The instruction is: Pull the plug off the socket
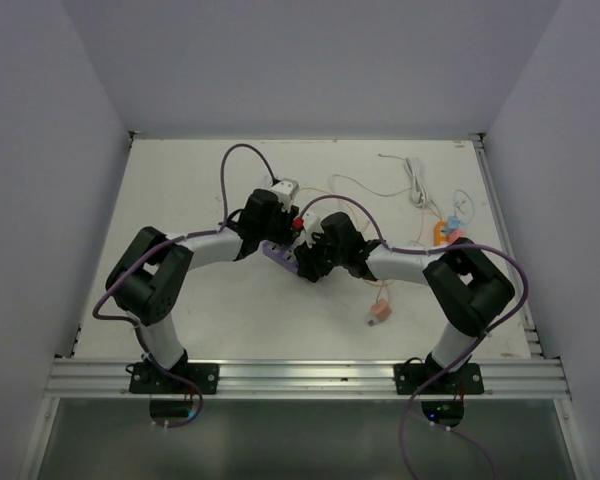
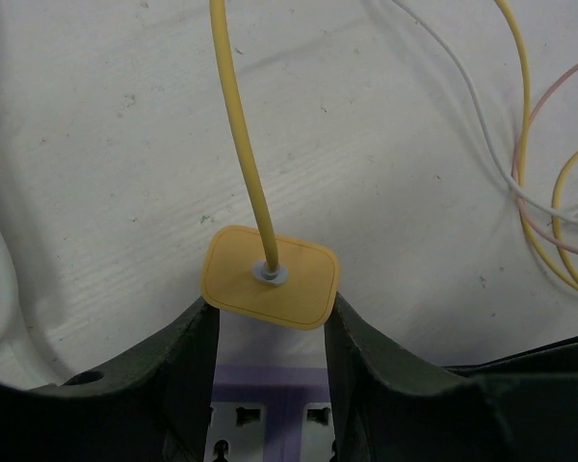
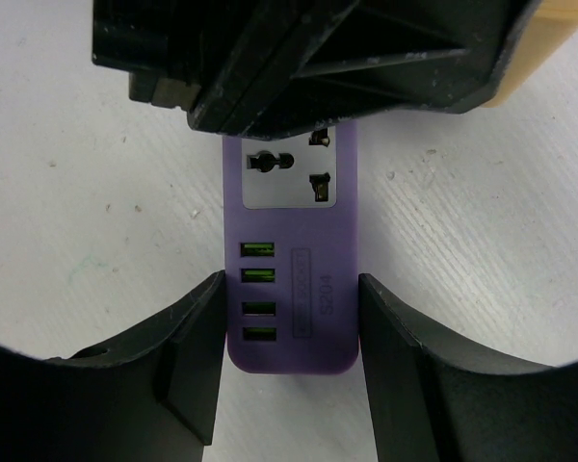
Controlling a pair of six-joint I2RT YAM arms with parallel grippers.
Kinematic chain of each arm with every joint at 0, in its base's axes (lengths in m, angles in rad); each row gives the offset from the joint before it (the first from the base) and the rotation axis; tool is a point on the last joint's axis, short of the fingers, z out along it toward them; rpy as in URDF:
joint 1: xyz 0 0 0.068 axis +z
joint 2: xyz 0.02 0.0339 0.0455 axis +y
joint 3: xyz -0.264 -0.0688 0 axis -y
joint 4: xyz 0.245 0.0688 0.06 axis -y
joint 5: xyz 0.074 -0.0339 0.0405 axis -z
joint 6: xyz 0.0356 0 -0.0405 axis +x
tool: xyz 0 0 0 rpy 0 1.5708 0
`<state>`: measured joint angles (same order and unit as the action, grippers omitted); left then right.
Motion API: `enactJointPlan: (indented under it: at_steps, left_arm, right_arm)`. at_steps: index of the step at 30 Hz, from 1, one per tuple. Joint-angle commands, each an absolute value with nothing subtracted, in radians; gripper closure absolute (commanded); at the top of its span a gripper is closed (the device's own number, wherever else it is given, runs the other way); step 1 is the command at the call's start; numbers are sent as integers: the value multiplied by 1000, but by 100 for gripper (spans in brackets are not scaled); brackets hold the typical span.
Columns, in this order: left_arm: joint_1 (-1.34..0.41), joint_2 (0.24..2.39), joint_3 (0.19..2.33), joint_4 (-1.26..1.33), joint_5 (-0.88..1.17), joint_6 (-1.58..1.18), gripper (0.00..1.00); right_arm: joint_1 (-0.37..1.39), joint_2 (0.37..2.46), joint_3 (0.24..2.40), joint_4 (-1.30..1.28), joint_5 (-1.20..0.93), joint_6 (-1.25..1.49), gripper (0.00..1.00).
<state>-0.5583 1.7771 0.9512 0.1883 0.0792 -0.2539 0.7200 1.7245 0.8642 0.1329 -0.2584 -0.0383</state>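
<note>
The white surface [image 1: 230,320] carries the left arm [image 1: 205,245] and right arm [image 1: 405,262], which meet near its middle. The purple socket strip [image 3: 289,226] lies flat there. The right gripper [image 3: 289,289] clasps its USB end, one finger against each long side. At the other end the left gripper [image 2: 272,306] is clenched on the yellow plug [image 2: 241,284]. Its yellow cable [image 2: 233,125] trails away across the surface. The pins are not seated.

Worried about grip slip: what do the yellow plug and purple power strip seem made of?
Yellow plug: likely moulded plastic, matte; even colour, rounded corners, faint edge line. Purple power strip: likely hard plastic, smooth satin finish; crisp edges, soft sheen, printed label.
</note>
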Motion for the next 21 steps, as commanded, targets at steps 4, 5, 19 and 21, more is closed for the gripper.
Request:
enactJointPlan:
  at_steps: [4, 5, 19, 21]
  left_arm:
    - [-566, 1792, 1017, 178, 63, -299, 69]
    - [-566, 1792, 1019, 172, 45, -301, 65]
    - [-555, 1707, 1058, 109, -41, -339, 13]
    - [-549, 1692, 1065, 83, -52, -377, 8]
  right_arm:
    - [735, 1715, 841, 3, -311, -41, 100]
    - [735, 1713, 842, 3, -311, -41, 100]
    - [746, 1701, 842, -20, -310, -37, 100]
    - [752, 1695, 844, -26, -310, -32, 100]
